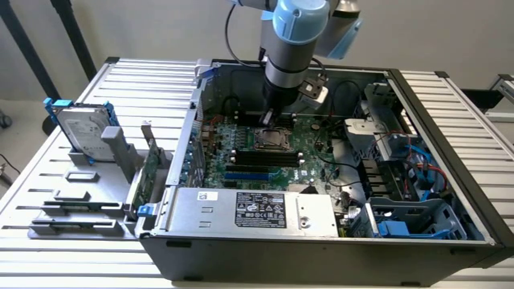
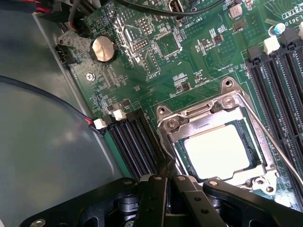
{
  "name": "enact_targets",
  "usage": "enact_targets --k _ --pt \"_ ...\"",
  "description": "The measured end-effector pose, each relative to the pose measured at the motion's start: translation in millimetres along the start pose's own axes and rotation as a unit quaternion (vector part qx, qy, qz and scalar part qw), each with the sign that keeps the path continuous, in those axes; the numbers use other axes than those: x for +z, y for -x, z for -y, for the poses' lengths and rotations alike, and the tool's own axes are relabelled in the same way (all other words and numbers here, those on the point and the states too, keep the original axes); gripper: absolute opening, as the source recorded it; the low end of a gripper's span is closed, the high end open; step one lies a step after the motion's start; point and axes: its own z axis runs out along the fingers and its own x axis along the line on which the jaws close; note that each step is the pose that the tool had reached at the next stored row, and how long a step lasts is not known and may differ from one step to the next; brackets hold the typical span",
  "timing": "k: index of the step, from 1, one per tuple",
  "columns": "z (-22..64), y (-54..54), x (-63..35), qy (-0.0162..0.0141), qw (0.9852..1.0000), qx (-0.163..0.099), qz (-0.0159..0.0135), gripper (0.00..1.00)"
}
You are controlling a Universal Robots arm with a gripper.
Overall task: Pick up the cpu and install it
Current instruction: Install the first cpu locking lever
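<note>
Slatted metal desk (image 1: 458,108) carries an open computer case (image 1: 321,248); inside, the cpu (image 2: 218,151) sits in its socket (image 2: 189,116), gripper (image 2: 166,171) just beside it, fingers (image 2: 157,189) closed together, holding nothing.

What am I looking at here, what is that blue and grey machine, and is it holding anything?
The machine is a robot arm reaching down into an open computer case lying on a slatted table. One picture comes from a camera off the arm; the other from a camera on its wrist, looking past its tool at the green motherboard. The tool looks shut and holds nothing. The cpu, a small silver square, sits in its socket right by the tool's tip. On the exterior view's left, a hard drive with blue rails stands in a grey holder.
</note>
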Motion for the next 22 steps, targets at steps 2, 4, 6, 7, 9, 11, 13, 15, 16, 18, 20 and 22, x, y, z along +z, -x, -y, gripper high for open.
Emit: enact_targets --k 2,4,6,7,9,11,13,15,16,18,20,22 --pt "-1.2 -0.6 0.1 -0.0001 1.0 0.0 0.0001 0.11" --pt "-2.4 -1.1 0.2 -0.0001 1.0 0.0 0.0001 0.11" --pt "-3.6 -1.6 0.1 -0.0001 1.0 0.0 0.0003 0.11" --pt "-4.1 -1.8 0.1 0.0001 1.0 0.0 0.0004 0.11" --pt "-4.8 -2.0 0.0 0.0 1.0 0.0 0.0006 0.11" --pt "-5.5 -2.2 0.0 0.0001 1.0 0.0 0.0008 0.11" --pt "-6.5 -2.5 -0.1 0.0001 1.0 0.0 0.001 0.11" --pt "-7.9 -3.0 -0.2 -0.0001 1.0 -0.001 0.0011 0.11" --pt "-8.6 -3.2 -0.2 -0.0002 1.0 -0.001 0.0011 0.11" --pt "-10.0 -3.7 -0.1 -0.0003 1.0 -0.001 0.0012 0.11" --pt "-11.3 -4.0 0.0 -0.0005 1.0 -0.001 0.0012 0.11" --pt "-12.6 -4.3 0.2 -0.0006 1.0 -0.002 0.0013 0.11"
